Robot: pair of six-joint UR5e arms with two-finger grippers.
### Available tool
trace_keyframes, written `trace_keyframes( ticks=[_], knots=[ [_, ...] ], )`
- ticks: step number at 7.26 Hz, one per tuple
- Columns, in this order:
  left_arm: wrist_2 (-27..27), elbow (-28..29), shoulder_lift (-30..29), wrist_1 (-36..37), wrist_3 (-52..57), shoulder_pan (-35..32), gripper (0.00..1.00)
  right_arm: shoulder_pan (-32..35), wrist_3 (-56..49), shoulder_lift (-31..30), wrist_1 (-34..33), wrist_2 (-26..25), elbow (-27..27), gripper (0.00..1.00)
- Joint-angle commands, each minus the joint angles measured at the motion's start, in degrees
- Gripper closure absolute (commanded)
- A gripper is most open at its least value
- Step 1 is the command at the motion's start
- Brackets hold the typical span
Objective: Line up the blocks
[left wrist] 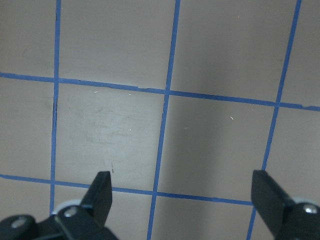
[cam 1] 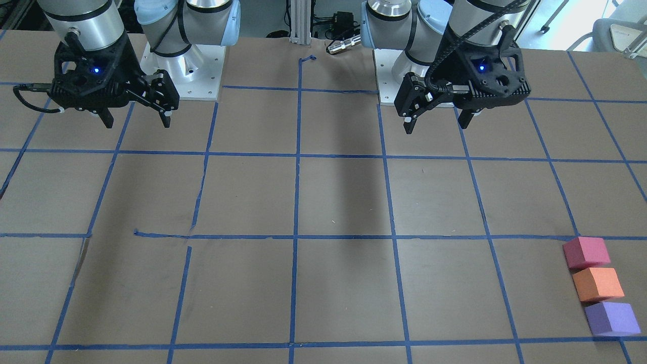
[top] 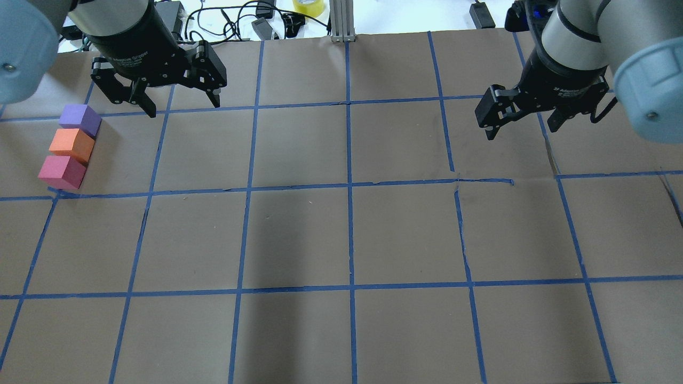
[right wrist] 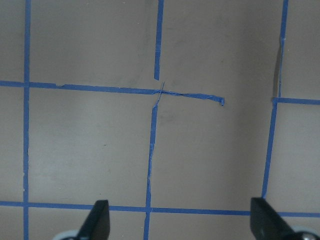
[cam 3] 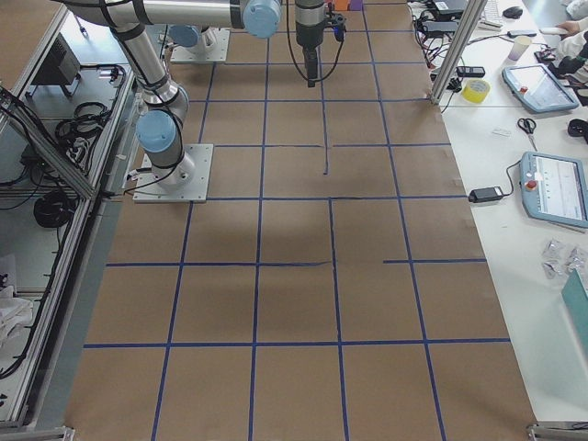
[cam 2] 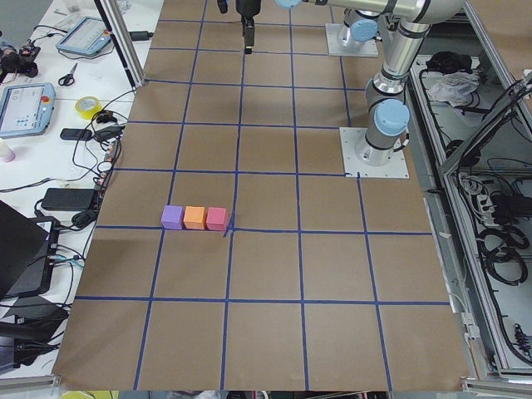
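Note:
Three foam cubes lie in a touching row on the brown paper table, at the robot's far left: purple block [top: 80, 119], orange block [top: 71, 144], pinkish-red block [top: 62, 172]. They also show in the front view as pinkish-red [cam 1: 586, 252], orange [cam 1: 598, 283] and purple [cam 1: 611, 318], and in the left side view [cam 2: 194, 217]. My left gripper [top: 184, 106] hangs open and empty above the table, to the right of the row. My right gripper [top: 520, 129] hangs open and empty on the right side of the table. Both wrist views show only taped paper between open fingers.
Blue tape lines [top: 349, 186] form a grid on the paper, torn near the right middle [top: 458, 184]. Cables and a yellow tape roll [top: 309, 6] lie beyond the far edge. The arm bases [cam 1: 187, 76] stand at the robot's side of the table.

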Motion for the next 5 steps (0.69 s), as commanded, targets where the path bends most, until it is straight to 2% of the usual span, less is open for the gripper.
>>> trace_keyframes(
  ticks=[1,5],
  knots=[
    [0.0,-0.5,0.4,0.1,-0.2,-0.1,0.00,-0.3,-0.1,-0.8,0.3,0.8,-0.6,0.00],
    [0.1,-0.8,0.9,0.0,-0.2,0.0,0.00,-0.6,-0.8,-0.9,0.8,1.5,-0.4,0.00]
  ],
)
